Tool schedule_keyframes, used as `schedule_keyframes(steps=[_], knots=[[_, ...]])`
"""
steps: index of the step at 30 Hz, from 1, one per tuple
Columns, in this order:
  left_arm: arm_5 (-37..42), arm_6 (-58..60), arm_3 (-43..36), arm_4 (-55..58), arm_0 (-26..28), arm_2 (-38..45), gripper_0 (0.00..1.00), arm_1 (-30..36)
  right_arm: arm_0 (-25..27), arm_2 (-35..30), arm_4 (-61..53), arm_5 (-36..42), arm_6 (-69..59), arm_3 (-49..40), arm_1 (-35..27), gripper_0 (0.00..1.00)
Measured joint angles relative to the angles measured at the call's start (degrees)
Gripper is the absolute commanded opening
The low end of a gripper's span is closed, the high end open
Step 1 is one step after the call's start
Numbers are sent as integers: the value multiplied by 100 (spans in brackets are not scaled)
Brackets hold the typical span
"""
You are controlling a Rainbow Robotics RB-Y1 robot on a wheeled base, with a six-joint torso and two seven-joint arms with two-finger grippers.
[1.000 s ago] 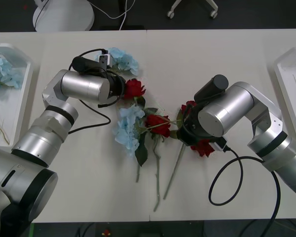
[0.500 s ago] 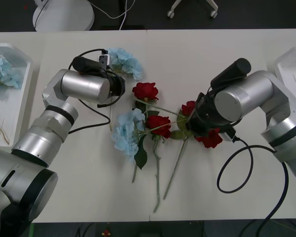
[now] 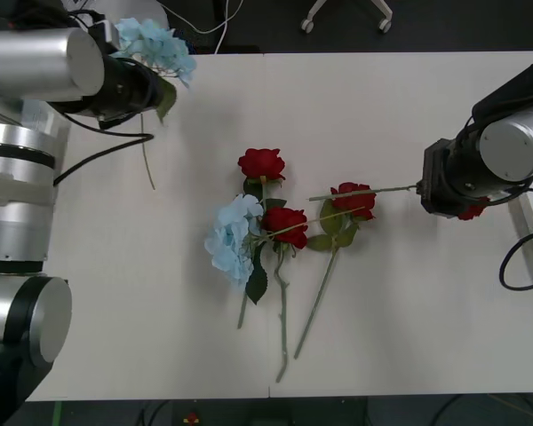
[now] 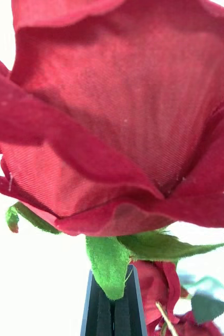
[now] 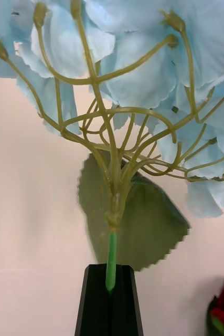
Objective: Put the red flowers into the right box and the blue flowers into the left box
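Observation:
My left gripper (image 3: 153, 87) is raised over the table's far left corner, shut on the green stem of a blue flower (image 3: 153, 43); its fingers (image 5: 110, 302) pinch the stem just below the pale blue head (image 5: 143, 68). My right gripper (image 3: 432, 188) hovers at the table's right side, shut on a red flower (image 4: 122, 115) just under the bloom (image 3: 472, 212), its stem (image 3: 364, 191) trailing left. Three red flowers (image 3: 262, 163) (image 3: 285, 218) (image 3: 354, 199) and one blue flower (image 3: 233, 235) lie tangled mid-table. The right box's rim (image 3: 521, 232) peeks from behind the right arm. The left box is hidden behind the left arm.
The white table has open surface in front of and behind the flower pile. Black cables loop from both arms, one hanging at the right edge (image 3: 515, 266). Chair bases stand on the dark floor beyond the far edge.
The left arm lifted its blue flower up and away to the far left. The right arm carried its red flower to the right, clear of the pile, dragging the stem along.

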Motion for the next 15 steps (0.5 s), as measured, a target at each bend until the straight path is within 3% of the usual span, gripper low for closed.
schedule_keyframes(steps=[5, 9, 15], knots=[[702, -41, -94, -117, 0, 894, 0, 516, -2, -114, -2, 1, 1991, -216, -467, 0], [764, -620, -94, -268, 7, 1653, 0, 880, -5, -431, -3, 1, 4140, -174, -785, 0], [727, -1703, -99, -855, 64, 2109, 0, 1370, -226, -983, -10, -197, 7450, 779, -983, 0]])
